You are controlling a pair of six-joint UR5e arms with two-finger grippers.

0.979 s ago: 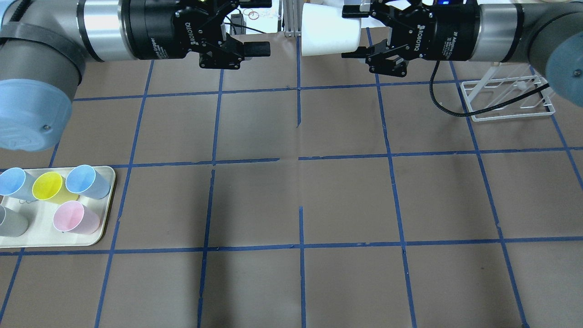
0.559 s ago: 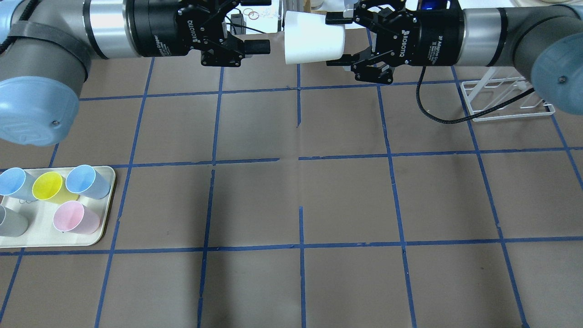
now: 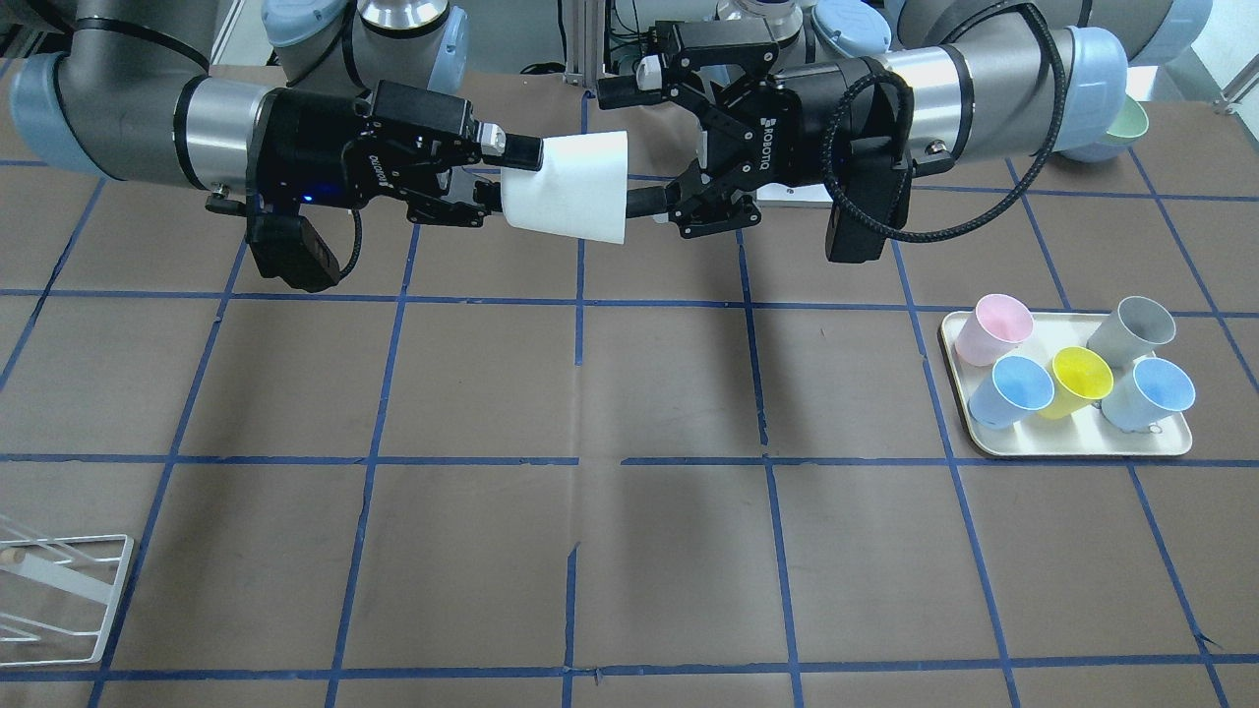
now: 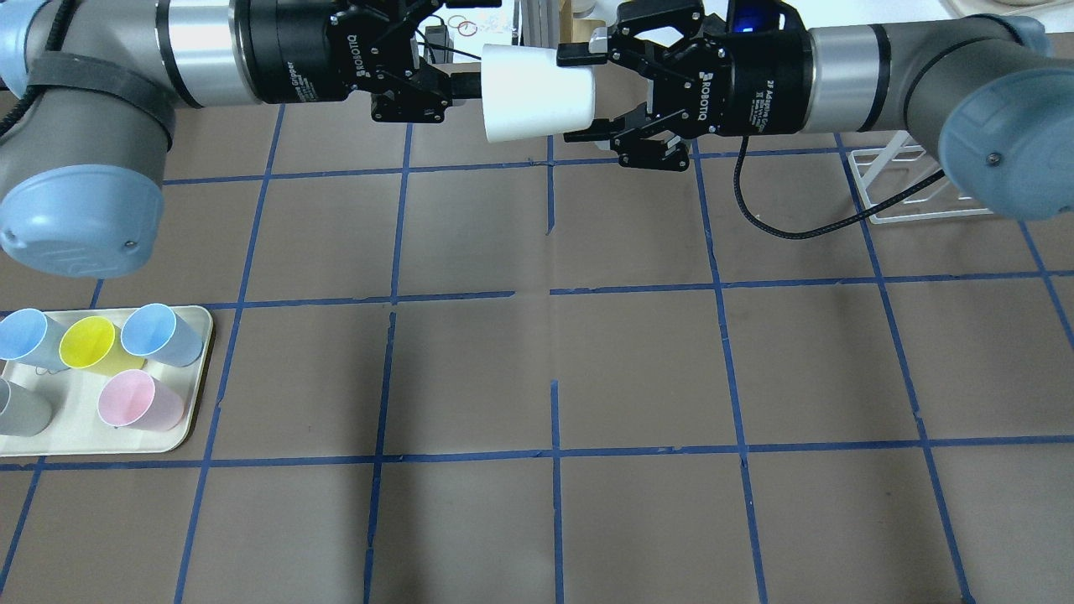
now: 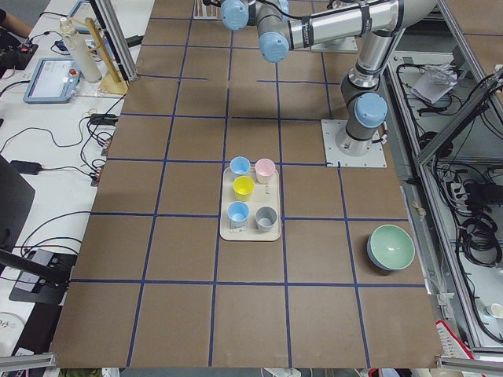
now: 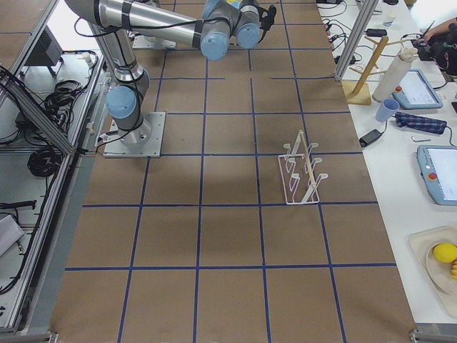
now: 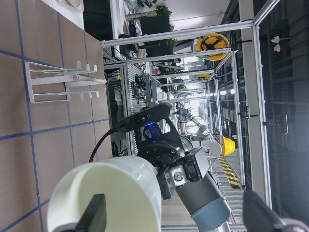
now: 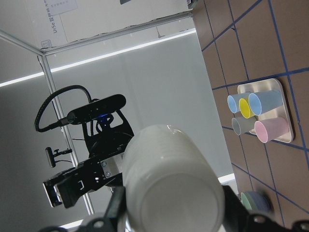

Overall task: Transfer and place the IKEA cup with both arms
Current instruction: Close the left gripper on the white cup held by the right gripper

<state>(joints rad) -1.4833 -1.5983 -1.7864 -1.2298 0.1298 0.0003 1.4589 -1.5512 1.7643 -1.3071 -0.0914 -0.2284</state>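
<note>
The white IKEA cup lies sideways in the air over the table's far middle, its wide mouth toward my left arm. My right gripper is shut on its narrow base end; it also shows in the front view. My left gripper is open, also seen in the front view. One of its fingers sits at the cup's mouth, the other outside the rim. The cup fills the left wrist view's lower left, and its base shows in the right wrist view's lower middle.
A cream tray at the table's left holds two blue cups, a yellow, a pink and a grey one. A white wire rack stands at the far right. A green bowl sits near the left arm's base.
My right arm has carried the cup to the left, and the cup's mouth has reached the open left gripper's finger. The left gripper has barely moved.
</note>
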